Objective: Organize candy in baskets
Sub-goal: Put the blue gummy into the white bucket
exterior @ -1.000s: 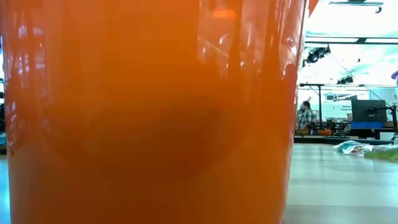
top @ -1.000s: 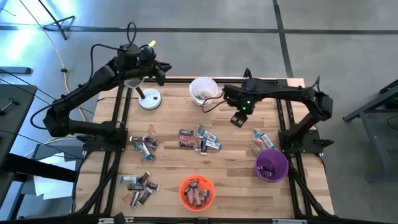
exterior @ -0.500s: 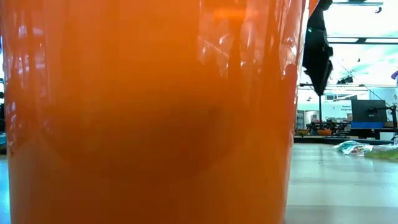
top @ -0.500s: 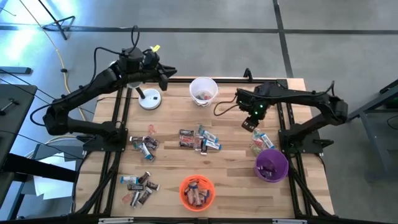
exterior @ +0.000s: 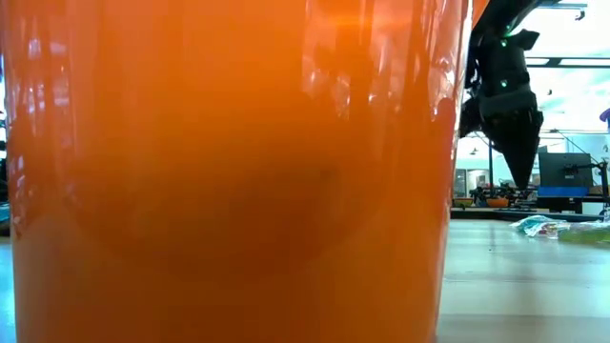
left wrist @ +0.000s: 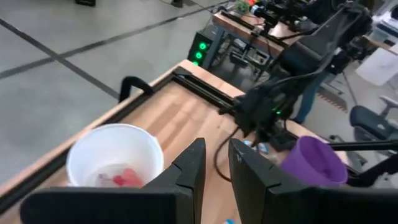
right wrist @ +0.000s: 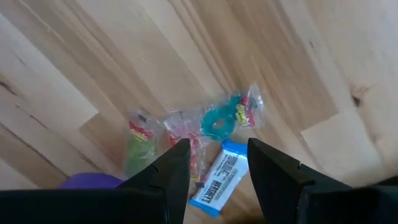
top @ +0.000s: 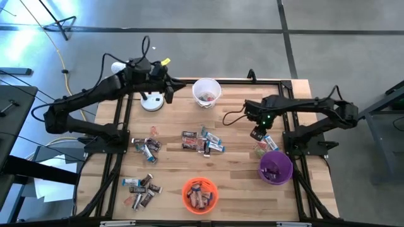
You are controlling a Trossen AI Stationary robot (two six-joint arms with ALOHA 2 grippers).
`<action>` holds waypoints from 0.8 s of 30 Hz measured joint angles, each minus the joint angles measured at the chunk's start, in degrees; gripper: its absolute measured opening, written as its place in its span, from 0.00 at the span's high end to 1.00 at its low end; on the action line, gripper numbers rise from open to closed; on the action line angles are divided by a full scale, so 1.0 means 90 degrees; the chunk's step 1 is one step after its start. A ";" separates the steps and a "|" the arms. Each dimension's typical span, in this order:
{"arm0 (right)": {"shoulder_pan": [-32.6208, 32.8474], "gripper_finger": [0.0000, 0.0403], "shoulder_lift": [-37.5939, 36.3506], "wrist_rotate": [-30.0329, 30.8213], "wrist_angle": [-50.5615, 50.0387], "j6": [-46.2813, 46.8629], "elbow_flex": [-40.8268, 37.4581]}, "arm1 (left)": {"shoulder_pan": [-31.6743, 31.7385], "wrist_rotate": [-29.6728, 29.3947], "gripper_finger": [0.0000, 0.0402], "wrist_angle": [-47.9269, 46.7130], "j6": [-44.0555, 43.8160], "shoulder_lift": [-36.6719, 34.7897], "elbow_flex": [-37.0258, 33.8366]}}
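Right gripper [right wrist: 214, 165]: fingers partly open, nothing held, poised above a small cluster of candy [right wrist: 205, 134] at the table's right side, just beside the purple basket [top: 276, 166]. Directly between the fingers a blue-wrapped bar [right wrist: 217, 176] is seen, with a teal ring-shaped sweet [right wrist: 217, 122] and clear-wrapped pieces touching it. For a clean pick, the descent is best centred on the blue bar alone, so that one piece is closed on across its narrow width and the neighbours are not dragged. Left gripper [left wrist: 214, 171]: fingers set narrow, empty, held above the table's far left part near the white basket [top: 206, 91]. White basket: a few red-pink pieces at the bottom. Orange basket [top: 200, 194], near edge: well stocked with dark brown and reddish bars. Purple basket: contents not clearly made out. Loose candy remaining on the table [top: 177, 116]: a centre pile [top: 202, 140], a left pile [top: 146, 146], a near-left pile [top: 141, 188]. Sorting is judged partly done.
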 joint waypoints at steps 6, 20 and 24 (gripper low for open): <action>0.0000 0.62 0.0000 -0.0027 0.0558 -0.0050 -0.0437 | -0.0392 -0.0018 0.86 -0.0067 -0.0167 0.0135 -0.0002; 0.0000 0.62 0.0002 0.0640 0.1515 0.1619 -0.0978 | -0.0735 -0.0041 0.86 -0.0055 -0.0463 0.0145 -0.0001; 0.0043 0.62 0.0002 0.0885 0.1501 0.2754 -0.0886 | -0.0733 -0.0043 0.86 -0.0055 -0.0423 0.0145 -0.0002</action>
